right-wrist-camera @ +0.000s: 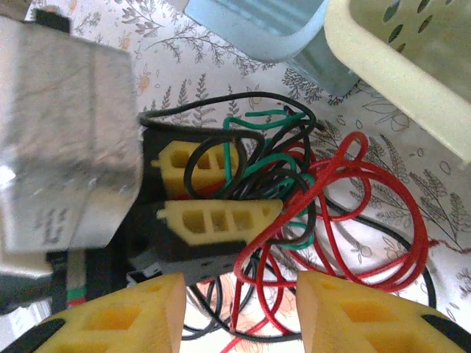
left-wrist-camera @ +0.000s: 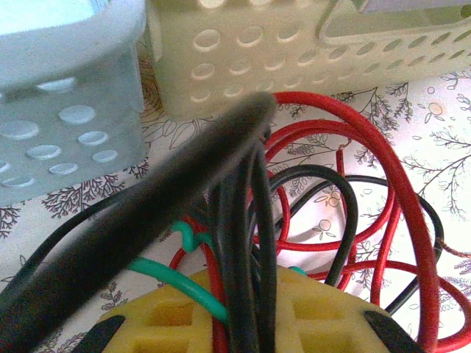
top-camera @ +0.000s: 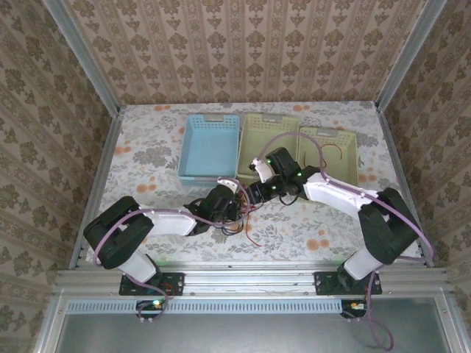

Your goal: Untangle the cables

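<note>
Pinching cables (right-wrist-camera: 291, 165) w/ left gripper (right-wrist-camera: 257, 184), nearly shut, on table (top-camera: 147, 147) by blue basket (top-camera: 210, 147), prob. to anchor tangle. Hovering right gripper (right-wrist-camera: 239, 287) part-open over red loops (left-wrist-camera: 407, 198), nothing held yet.

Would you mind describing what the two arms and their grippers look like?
The left arm and right arm each have white links between black joints, with a lavender cable running along. The right gripper and left gripper have yellow fingers with rectangular cut-out windows, set on black bodies.
</note>
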